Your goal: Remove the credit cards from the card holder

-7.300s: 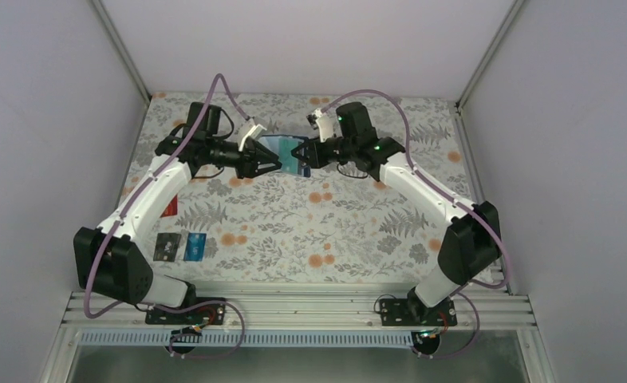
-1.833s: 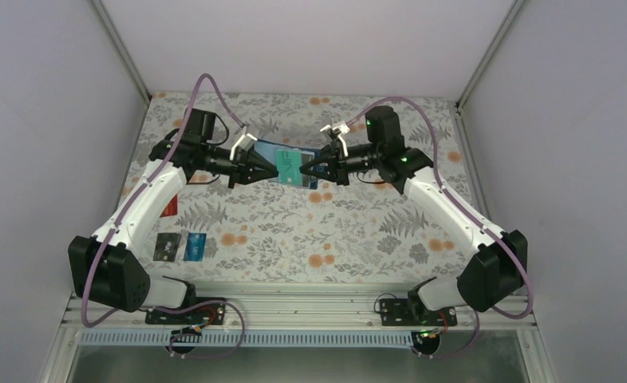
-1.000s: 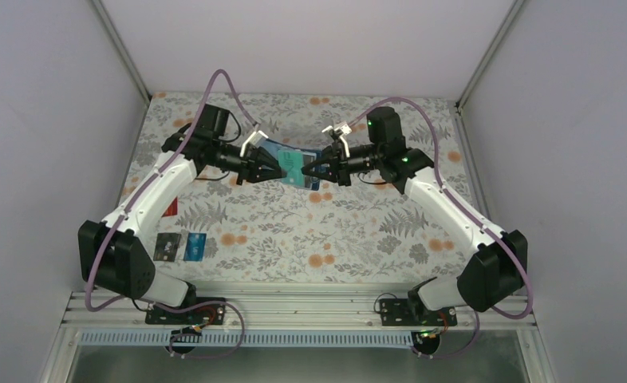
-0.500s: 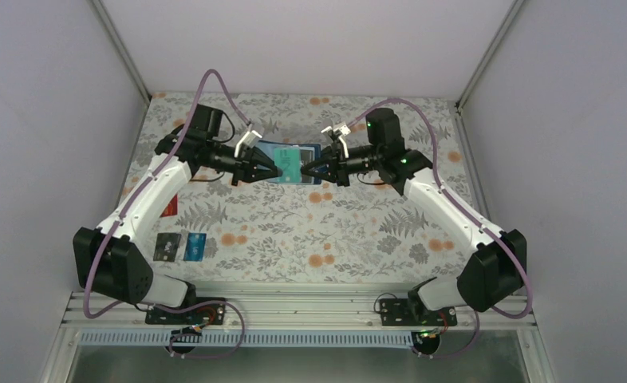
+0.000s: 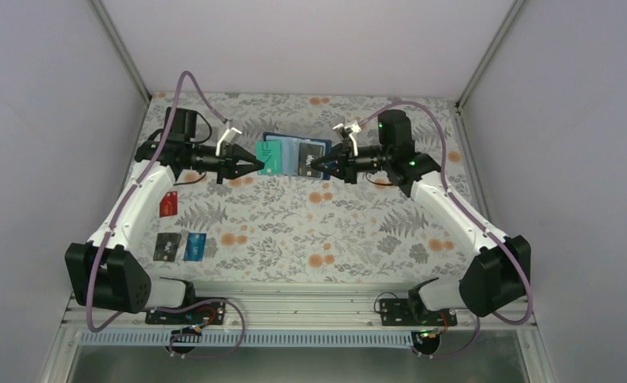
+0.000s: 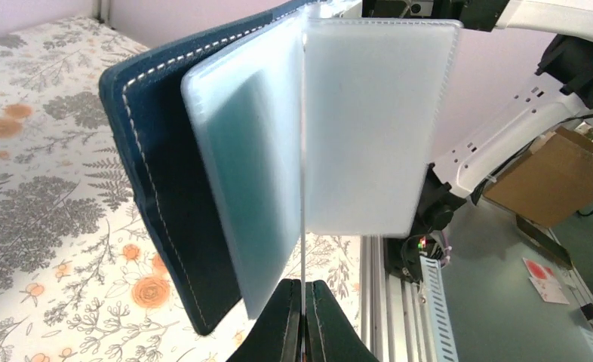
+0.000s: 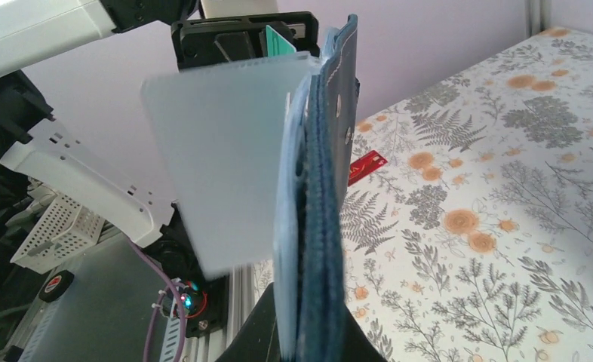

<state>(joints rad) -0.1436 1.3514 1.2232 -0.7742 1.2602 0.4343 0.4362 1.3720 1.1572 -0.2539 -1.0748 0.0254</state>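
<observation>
The teal card [image 5: 270, 157] pinched in the left gripper [image 5: 258, 167] must be drawn from the card holder [image 5: 310, 150] clamped in the right gripper [image 5: 316, 165].

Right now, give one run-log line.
left pincer shut on teal card | right pincer shut on card holder | three cards on table

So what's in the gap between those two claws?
The opened card holder, in the top view: the right claw grips one end, the left claw pinches what looks like a teal card at the other.
</observation>
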